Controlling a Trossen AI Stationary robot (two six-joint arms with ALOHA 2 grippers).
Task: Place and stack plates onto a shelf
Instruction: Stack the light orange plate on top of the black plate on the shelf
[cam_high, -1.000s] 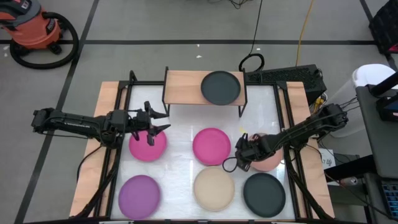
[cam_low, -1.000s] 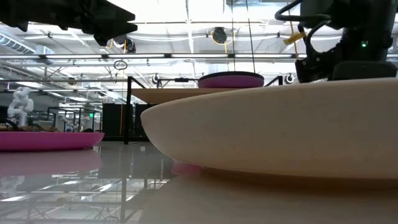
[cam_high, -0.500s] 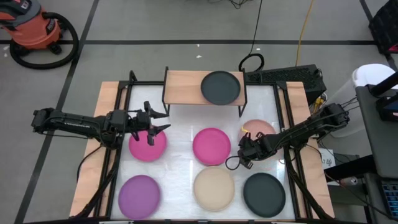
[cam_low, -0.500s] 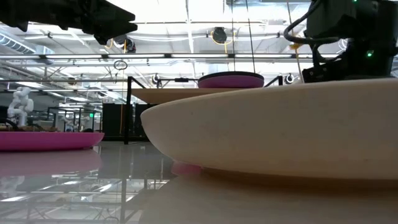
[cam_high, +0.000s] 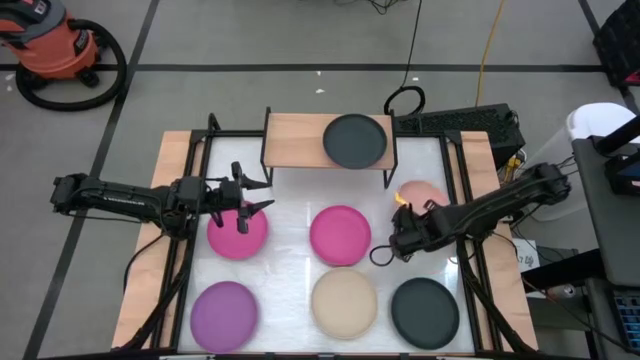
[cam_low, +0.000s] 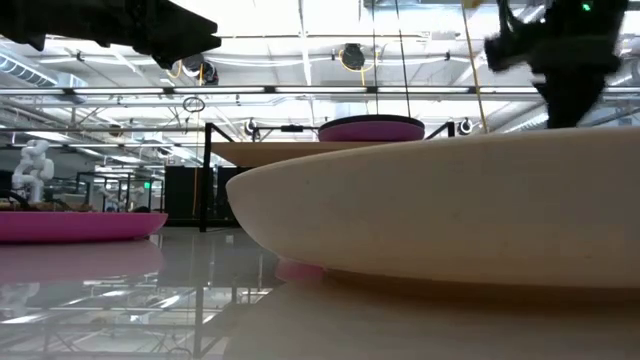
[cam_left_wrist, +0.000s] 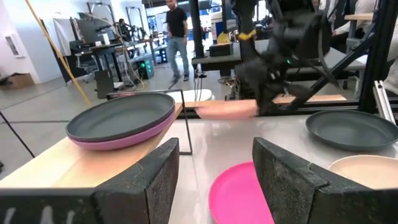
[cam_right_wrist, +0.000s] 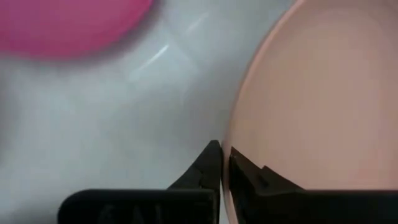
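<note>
Overhead looking down, table-level beside beige plate (cam_low: 440, 210), two wrist views

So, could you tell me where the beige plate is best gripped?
By its raised rim. The beige plate lies flat on the table, so pinch the lip from above; its edge toward the purple plate looks clearest.

Bright overhead light; glossy glare, motion blur.

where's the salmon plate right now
In the high view the salmon plate is on the table's right side, clamped at its rim by the right gripper, just beyond the right magenta plate and short of the shelf.
</note>
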